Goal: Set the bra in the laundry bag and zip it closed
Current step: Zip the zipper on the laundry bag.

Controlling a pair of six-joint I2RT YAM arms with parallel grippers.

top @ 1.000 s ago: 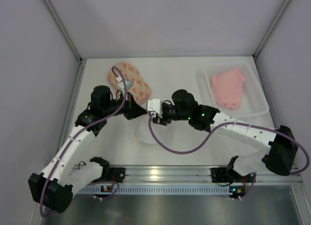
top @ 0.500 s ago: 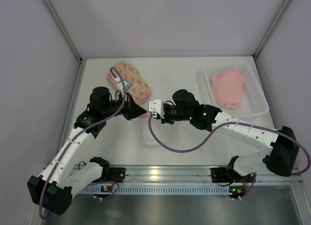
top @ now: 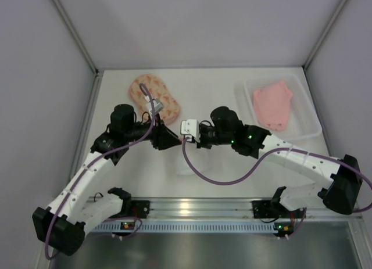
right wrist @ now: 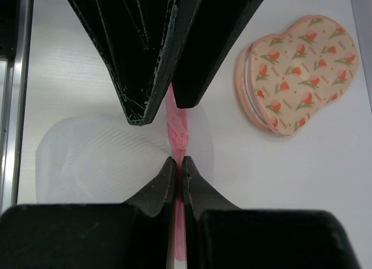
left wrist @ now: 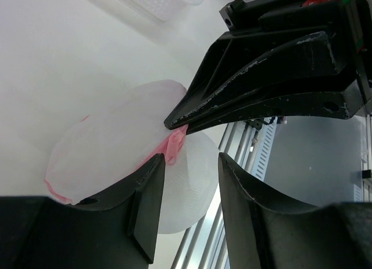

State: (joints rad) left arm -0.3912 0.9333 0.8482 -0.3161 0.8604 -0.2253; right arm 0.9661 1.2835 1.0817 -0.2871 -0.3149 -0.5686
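Right wrist | right end effector [right wrist: 179, 160] pinches rim of mesh pouch [right wrist: 87, 158] | left end effector [left wrist: 190, 158] spread

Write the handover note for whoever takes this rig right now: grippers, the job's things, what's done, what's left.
Left gripper: open, fingers beside the pink rim of the white mesh pouch.
Right gripper: shut on that rim.
Bra: on the table, far left.
Laundry bag: the white mesh pouch, held by the right gripper.
Done: laundry bag picked up.
Left: put the bra in the bag, zip it.
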